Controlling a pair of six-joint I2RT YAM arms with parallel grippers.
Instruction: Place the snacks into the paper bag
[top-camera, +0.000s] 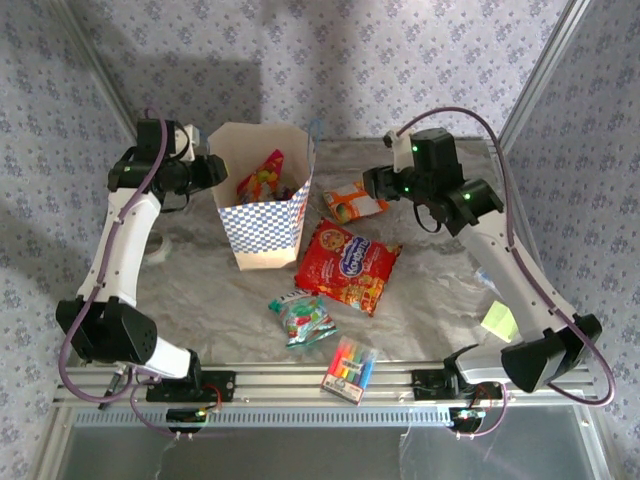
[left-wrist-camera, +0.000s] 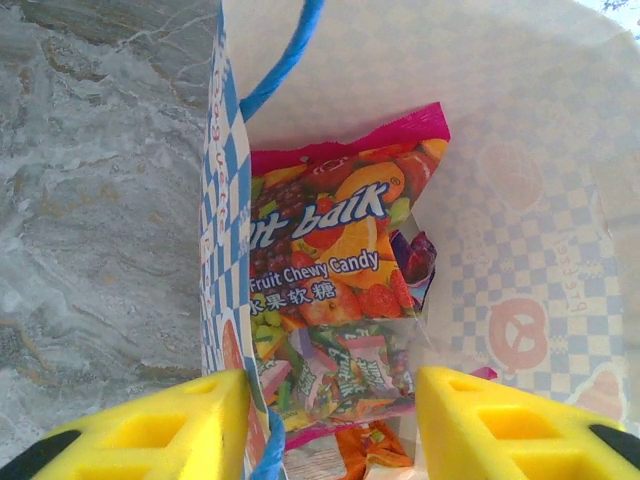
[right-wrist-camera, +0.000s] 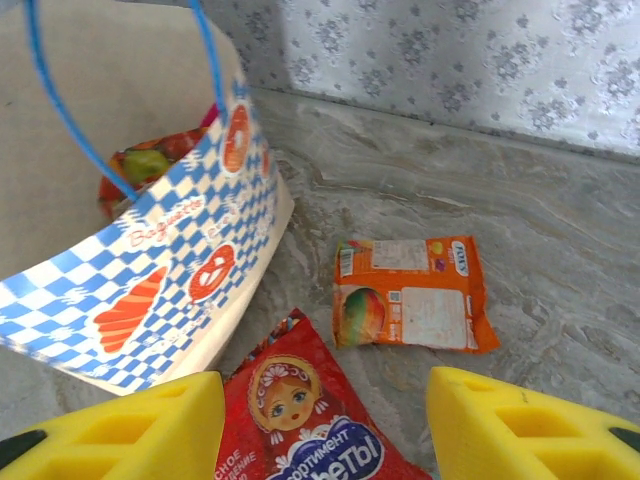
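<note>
Where the white paper bag (top-camera: 262, 225) stands upright at the back left of the table, a glossy pink-edged candy bag (left-wrist-camera: 330, 250) leans inside against its blue-white checked wall. My left gripper (left-wrist-camera: 330, 385) hangs over the bag's mouth, fingers spread and empty. My right gripper (right-wrist-camera: 325, 385) is also spread and holds nothing, above the crinkly red candy bag (top-camera: 348, 265) and the flat orange-white packet (right-wrist-camera: 410, 305). Both packets lie on the grey marbled table (top-camera: 430, 290), which is enclosed by pale floral walls (top-camera: 350, 60).
</note>
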